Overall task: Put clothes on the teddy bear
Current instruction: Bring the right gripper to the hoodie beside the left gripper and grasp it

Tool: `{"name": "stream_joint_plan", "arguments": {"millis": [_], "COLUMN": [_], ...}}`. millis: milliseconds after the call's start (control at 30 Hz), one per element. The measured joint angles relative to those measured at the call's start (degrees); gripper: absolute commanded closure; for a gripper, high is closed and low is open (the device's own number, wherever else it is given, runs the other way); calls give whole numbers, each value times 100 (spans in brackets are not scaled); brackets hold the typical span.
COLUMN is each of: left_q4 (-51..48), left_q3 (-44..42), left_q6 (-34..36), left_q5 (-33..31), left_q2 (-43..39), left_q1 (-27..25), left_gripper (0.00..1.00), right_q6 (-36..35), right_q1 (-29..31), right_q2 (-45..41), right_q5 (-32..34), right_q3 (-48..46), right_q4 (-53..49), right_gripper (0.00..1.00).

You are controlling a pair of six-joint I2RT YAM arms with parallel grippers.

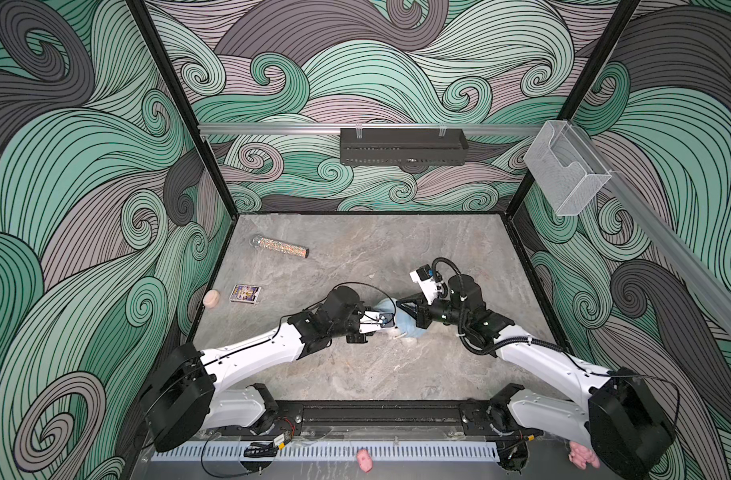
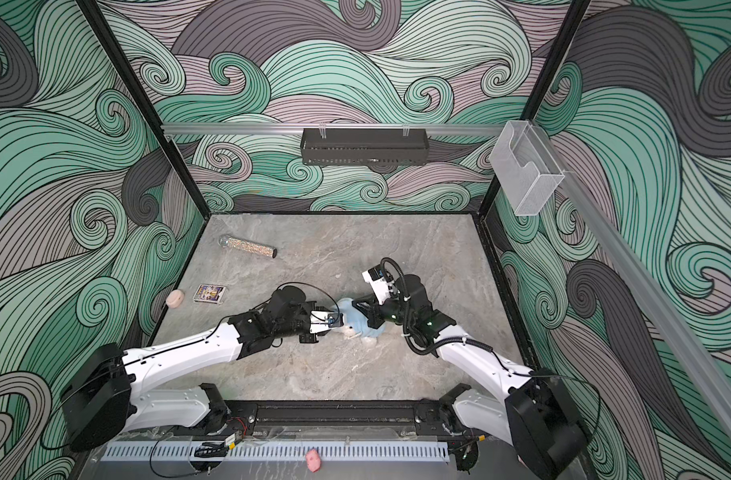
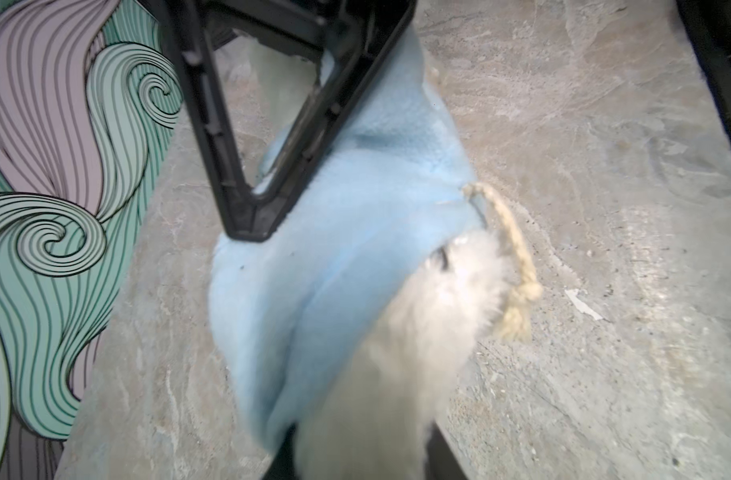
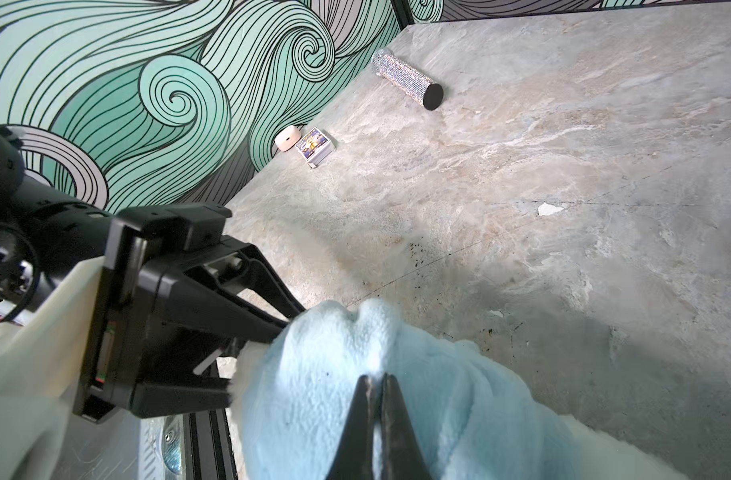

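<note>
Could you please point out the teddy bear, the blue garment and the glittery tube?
teddy bear [image 3: 438, 311], left wrist view, white fur below the garment.
blue garment [image 4: 472, 399], right wrist view, middle of the fleece.
glittery tube [image 1: 281, 247], in a top view, middle of its barrel.

Nothing readable anywhere, honestly. The card box [image 1: 245, 294] just beside the pink ball [image 1: 211, 298] has a printed front, but the lettering's too small and blurry.

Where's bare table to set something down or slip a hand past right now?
Free: the near strip between left arm and right arm, up to the rail; the far right table, from tube to right wall. Crowded: the middle around the bear; the left edge by card box and ball.
</note>
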Motion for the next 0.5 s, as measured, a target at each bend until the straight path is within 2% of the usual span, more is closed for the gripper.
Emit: {"name": "stream_joint_plan", "arguments": {"millis": [267, 500], "left_q4": [142, 313], "left_q3": [-249, -179], "left_q6": [-251, -339], "left_q5": [35, 151], "left_q2": [-315, 118], "left_q1": [0, 0], "left_gripper": [65, 65], "right_q6": [284, 415], "right_q1": [-181, -181], "right_q2": [4, 4], "right_q5": [7, 11], "right_q3": [-92, -101], "right_q4": [181, 256], "right_gripper": [100, 100]}}
